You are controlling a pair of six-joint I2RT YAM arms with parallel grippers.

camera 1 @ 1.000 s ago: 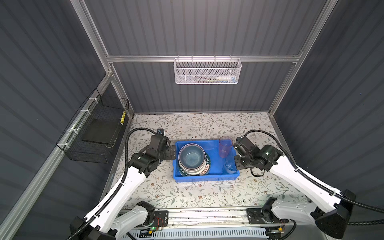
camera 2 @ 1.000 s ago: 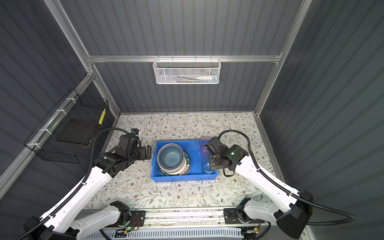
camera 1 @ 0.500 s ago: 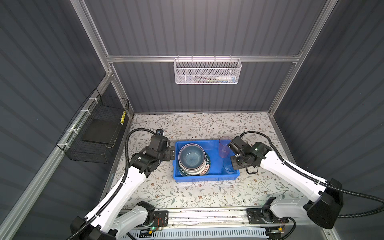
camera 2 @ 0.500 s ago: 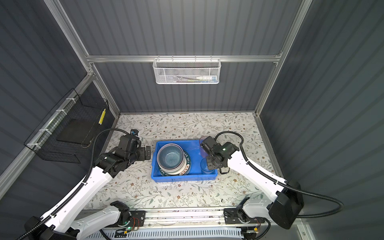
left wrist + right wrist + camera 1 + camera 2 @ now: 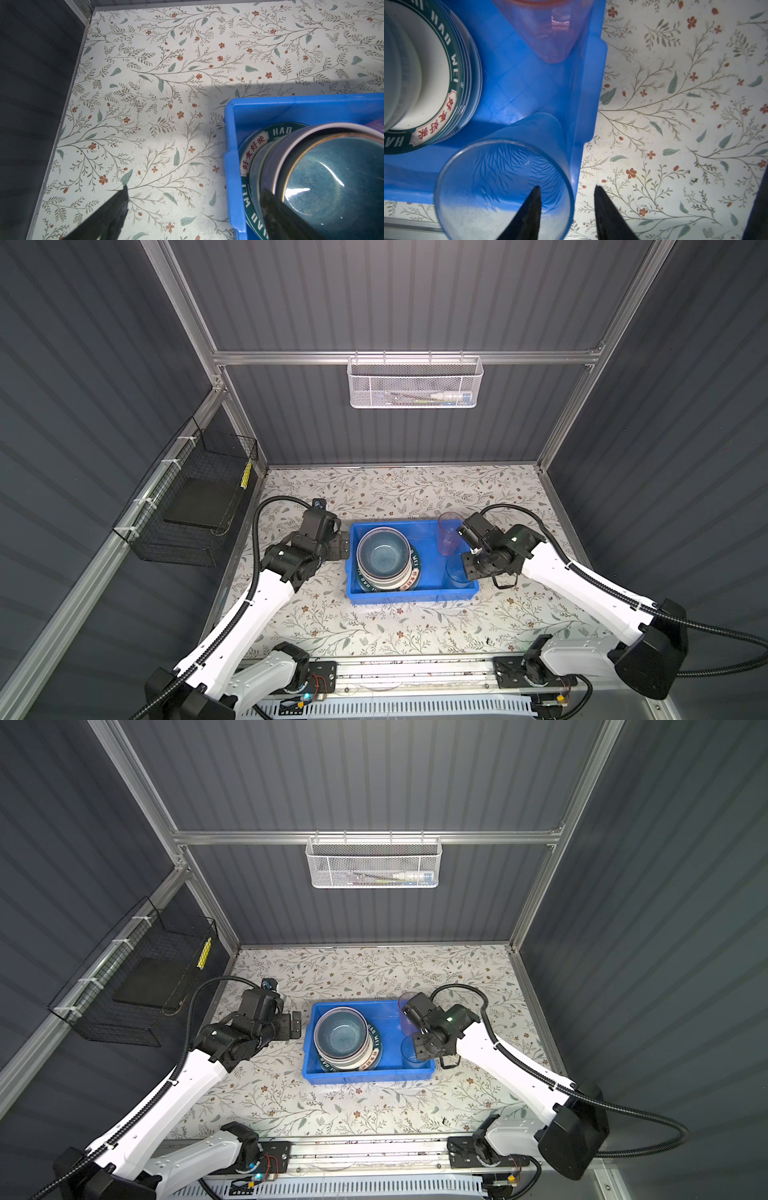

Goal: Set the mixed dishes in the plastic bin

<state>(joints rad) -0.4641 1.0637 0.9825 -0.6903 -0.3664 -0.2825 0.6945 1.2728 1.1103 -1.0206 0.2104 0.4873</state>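
The blue plastic bin [image 5: 411,598] [image 5: 365,1075] stands mid-table. In its left half a dark-blue bowl [image 5: 383,556] [image 5: 332,176] tops a stack of bowls on the green lettered plate [image 5: 255,145] [image 5: 452,83]. A pink tumbler [image 5: 448,535] [image 5: 550,31] stands in the far right corner. In the near right corner is a blue tumbler [image 5: 455,574] [image 5: 500,166]. My right gripper [image 5: 464,572] [image 5: 566,187] is open astride the tumbler's wall, one finger inside and one outside. My left gripper [image 5: 343,545] [image 5: 194,188] is open over the bin's left wall, holding nothing.
A white mesh basket [image 5: 414,383] hangs on the back wall. A black wire basket [image 5: 195,506] hangs on the left wall. The floral tabletop [image 5: 395,489] is bare behind the bin, and walls close it in at the left, back and right.
My right gripper's jaws have parted from the blue tumbler's wall, and that arm has shifted slightly at the bin's right end. The left arm has not moved.
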